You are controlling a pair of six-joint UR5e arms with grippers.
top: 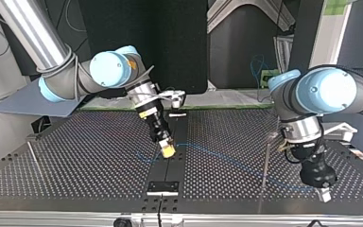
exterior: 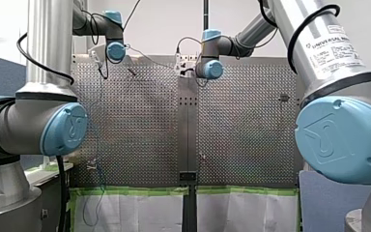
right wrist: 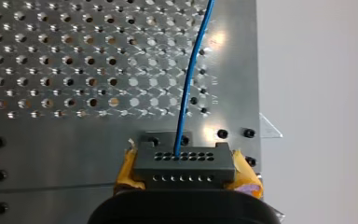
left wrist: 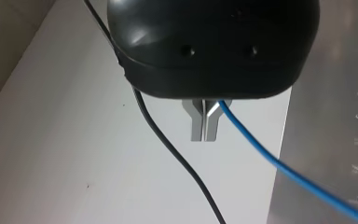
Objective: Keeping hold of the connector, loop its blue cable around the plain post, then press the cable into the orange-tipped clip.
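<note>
My right gripper (right wrist: 186, 168) is shut on a dark grey connector (right wrist: 182, 161), its yellow pads (right wrist: 127, 169) on either side. A blue cable (right wrist: 189, 84) leaves the connector and runs ahead over the perforated plate. In the top view this gripper (top: 166, 149) hangs over the table's middle, and the blue cable (top: 236, 163) runs low towards the view's right. There my left gripper (top: 323, 192) stands near the front edge. Its metal fingers (left wrist: 196, 122) are shut on the blue cable (left wrist: 261, 151). A thin plain post (top: 266, 163) rises between the two grippers. I see no orange-tipped clip.
A second thin rod (top: 33, 160) leans at the top view's left. A black strip with a plate (top: 163, 186) runs down the table's middle. A black cable (left wrist: 168, 144) hangs beside my left gripper. Green tape (exterior: 135, 191) edges the table in the front view.
</note>
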